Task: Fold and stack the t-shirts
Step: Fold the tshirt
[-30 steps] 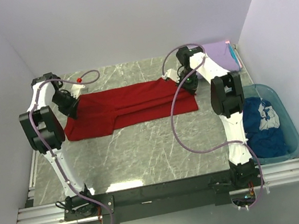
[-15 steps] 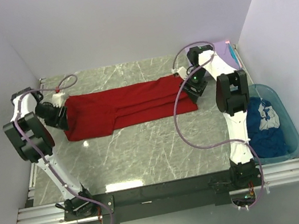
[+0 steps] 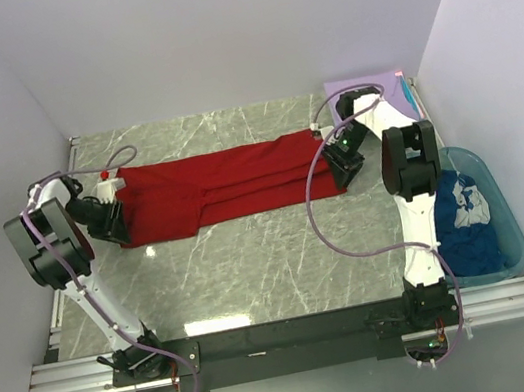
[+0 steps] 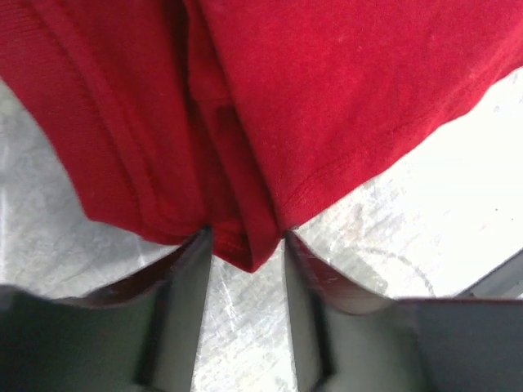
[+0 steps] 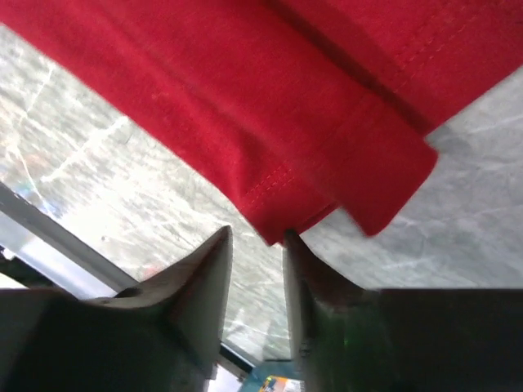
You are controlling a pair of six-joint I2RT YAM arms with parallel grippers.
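A bright red t-shirt lies folded into a long band across the marble table. My left gripper is at the band's near left corner. In the left wrist view its jaws stand open, and a corner of the red t-shirt pokes between the fingertips. My right gripper is at the near right corner. Its jaws are open too, and the red t-shirt's hem touches one fingertip. A lavender t-shirt lies at the back right. A dark blue t-shirt with white print is bunched in the tub.
A translucent teal tub stands at the right edge of the table, beside the right arm. White walls close in the left, back and right sides. A metal rail carrying the arm bases runs along the near edge.
Both grippers have opened and moved nearer, to the red band's near end corners. The shirt lies flat.
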